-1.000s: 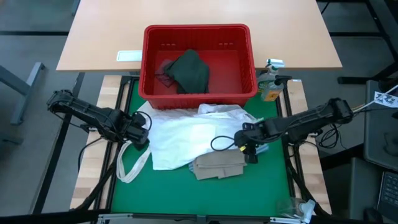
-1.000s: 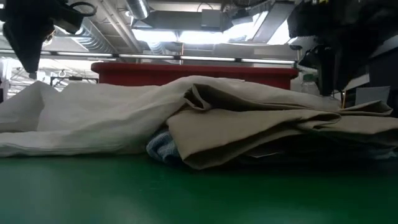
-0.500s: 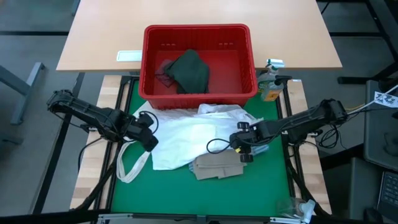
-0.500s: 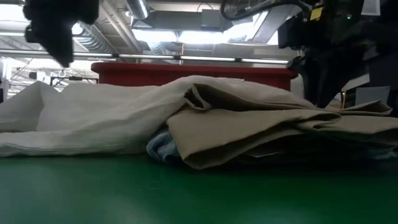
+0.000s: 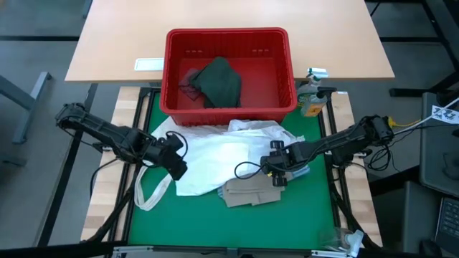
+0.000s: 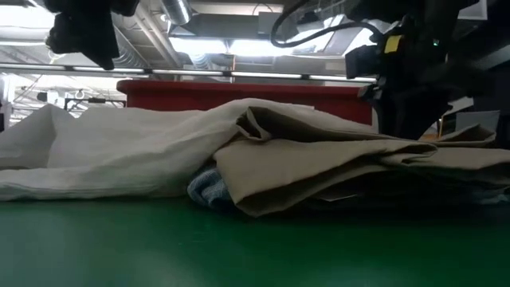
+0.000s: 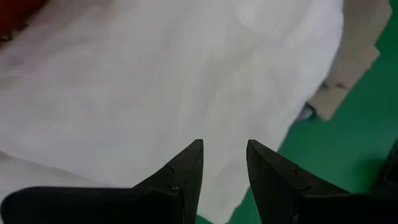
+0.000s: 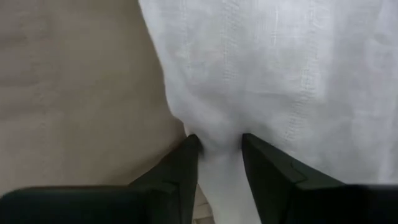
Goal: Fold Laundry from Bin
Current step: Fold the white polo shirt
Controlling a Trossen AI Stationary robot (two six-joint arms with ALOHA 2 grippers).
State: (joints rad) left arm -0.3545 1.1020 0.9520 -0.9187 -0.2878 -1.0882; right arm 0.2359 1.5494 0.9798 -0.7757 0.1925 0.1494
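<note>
A green mat (image 5: 215,222) covers the near part of the bench (image 5: 115,43), whose pale wooden top runs on behind it, and grey floor shows on either side. The red bin (image 5: 228,39) stands at the far edge of the mat with a dark green-grey top (image 5: 219,81) still lying inside it. Just in front of the bin the large white shirt (image 5: 215,161) is spread across the mat, its long axis running left to right, and the folded tan shirt (image 5: 251,192) lies at its near right edge, partly tucked under it; in the low view a bit of blue-striped cloth (image 6: 209,190) peeps from beneath the tan layers. A white strap loop (image 5: 154,192) trails off the shirt's near left corner. The left gripper (image 5: 177,163) hovers over the shirt's left margin; in its wrist view the fingers (image 7: 186,171) stand parted with nothing between them, the white cloth stretching away ahead. The right gripper (image 5: 276,172) is down at the shirt's right edge where it meets the tan shirt, and in its wrist view a ridge of white fabric rises between the fingers (image 8: 186,165); whether they have pinched it tight I cannot tell. The right arm looks the nearer to a hold, so the coming move likely turns on each gripper taking its own end of the shirt and drawing the cloth out along that left-right axis.
</note>
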